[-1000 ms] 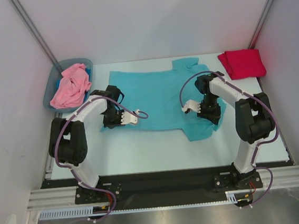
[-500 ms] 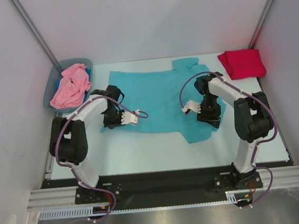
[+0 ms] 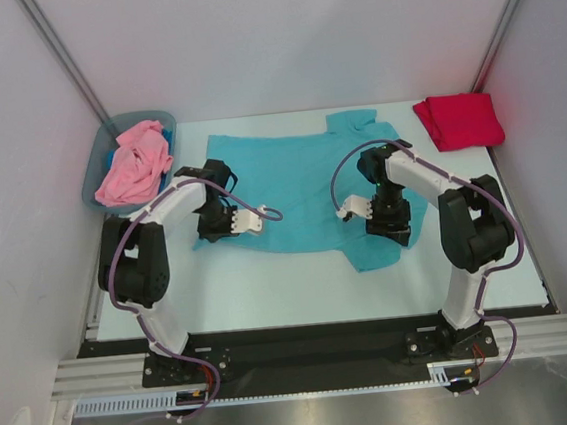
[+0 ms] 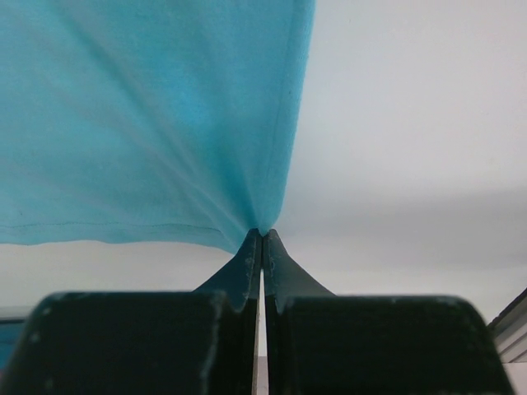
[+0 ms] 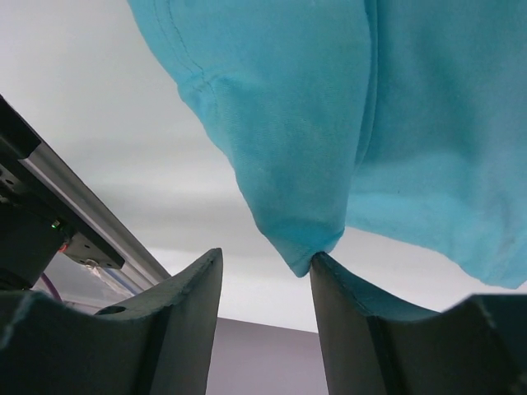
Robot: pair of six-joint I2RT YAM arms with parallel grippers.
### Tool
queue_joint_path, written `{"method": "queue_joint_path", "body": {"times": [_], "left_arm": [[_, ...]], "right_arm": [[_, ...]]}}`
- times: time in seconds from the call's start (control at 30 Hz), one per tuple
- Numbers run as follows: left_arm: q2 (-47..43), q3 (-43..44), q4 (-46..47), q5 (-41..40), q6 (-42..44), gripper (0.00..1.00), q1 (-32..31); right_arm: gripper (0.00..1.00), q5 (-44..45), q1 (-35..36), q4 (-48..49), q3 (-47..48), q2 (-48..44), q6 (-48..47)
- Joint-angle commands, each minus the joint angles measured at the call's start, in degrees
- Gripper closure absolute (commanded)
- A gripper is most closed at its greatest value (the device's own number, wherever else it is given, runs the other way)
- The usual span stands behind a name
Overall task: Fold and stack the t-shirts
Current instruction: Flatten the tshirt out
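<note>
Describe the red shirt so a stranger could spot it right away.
On the pale table, look to the far right corner. The crimson red cloth t-shirt lies there, the only one folded: the teal t-shirt is spread out, the pink t-shirt crumpled in a grey-blue plastic bin.

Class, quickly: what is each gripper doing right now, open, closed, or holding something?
Left gripper: closed on an edge of the teal shirt.
Right gripper: open, gripping nothing; a shirt corner hangs between its jaws.

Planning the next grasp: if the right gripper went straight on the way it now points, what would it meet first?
The teal t-shirt: a hemmed corner of it hangs right at the tips of the open right gripper, so cloth comes first. How far the pale surface lies behind it is unclear.
</note>
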Motion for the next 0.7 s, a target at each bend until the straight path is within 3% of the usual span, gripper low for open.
{"method": "queue_joint_path", "body": {"times": [0.0,0.13,0.17,0.3,0.5,0.67], "left_arm": [[0.33,2.71,-0.64,0.85,0.2,1.0,0.03],[0.43,3.06,-0.64,0.85,-0.15,1.0,-0.15],[0.51,3.06,-0.64,0.76,-0.07,1.0,-0.15],[0.34,2.71,-0.64,0.41,0.11,1.0,-0.15],[0.25,2.71,-0.64,0.67,-0.15,1.0,-0.15],[0.25,2.62,-0.64,1.11,-0.5,1.0,-0.24]], "right_arm": [[0.48,-0.7,1.67,-2.15,1.67,0.31,0.87],[0.63,-0.08,2.12,0.57,0.87,0.57,1.66],[0.75,0.01,2.12,0.75,0.79,0.66,1.58],[1.0,0.44,2.03,1.37,0.78,0.83,1.66],[1.0,0.71,1.68,2.42,1.14,1.01,2.01],[1.0,4.39,0.45,9.09,1.57,0.75,3.5]]}}
